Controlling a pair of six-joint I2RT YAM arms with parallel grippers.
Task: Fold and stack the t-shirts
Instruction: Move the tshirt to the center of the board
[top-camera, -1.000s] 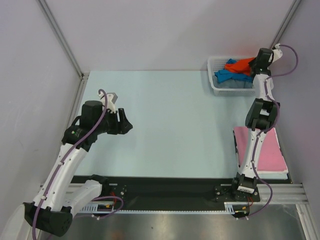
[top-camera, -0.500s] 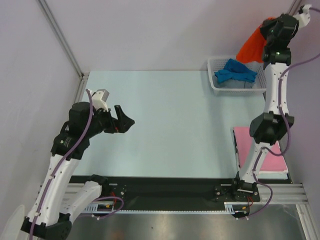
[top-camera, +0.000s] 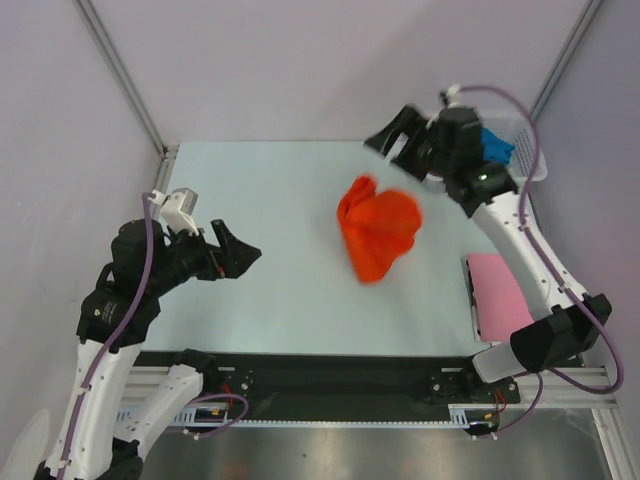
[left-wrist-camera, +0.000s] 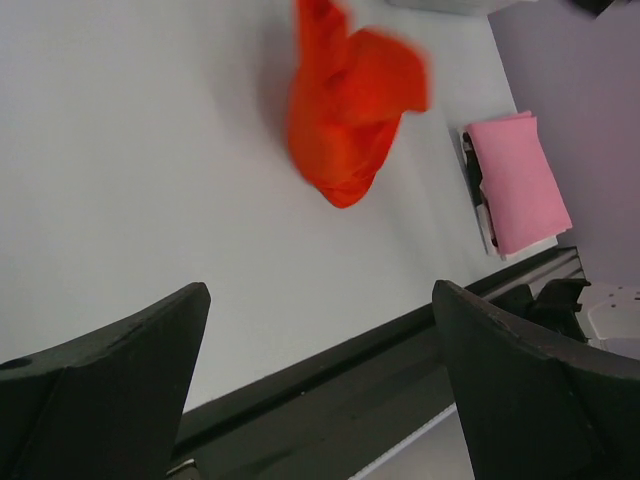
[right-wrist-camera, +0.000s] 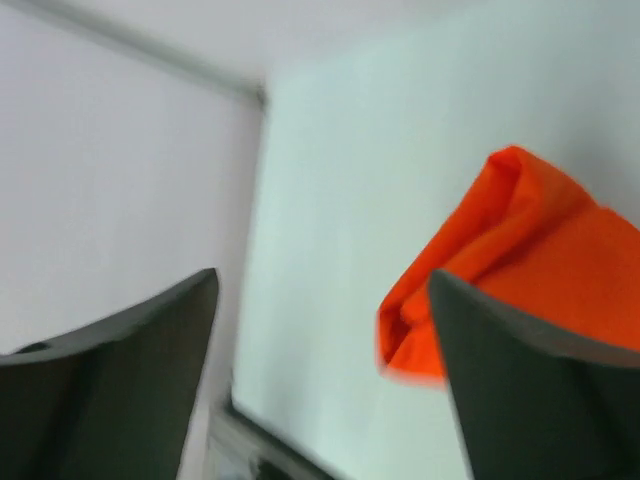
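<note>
The bright orange-red t-shirt (top-camera: 380, 230) (left-wrist-camera: 345, 110) (right-wrist-camera: 520, 260) is a blurred, crumpled bundle over the middle of the table, free of both grippers. My right gripper (top-camera: 392, 140) (right-wrist-camera: 322, 275) stands open just beyond it, nothing between its fingers. The pink t-shirt (top-camera: 500, 295) (left-wrist-camera: 515, 180) lies folded flat at the right near edge. A blue t-shirt (top-camera: 495, 145) peeks out of the basket behind the right arm. My left gripper (top-camera: 240, 245) (left-wrist-camera: 320, 290) hangs open and empty at the left, well apart from the orange cloth.
The white mesh basket (top-camera: 535, 170) stands at the back right, mostly hidden by the right arm. A black rail (top-camera: 330, 370) runs along the near edge. Metal frame posts rise at both back corners, with plain walls behind.
The right arm swung from high above the basket leftward over the table and its gripper opened, letting go of the orange-red t-shirt. The left gripper opened wide and rose slightly.
</note>
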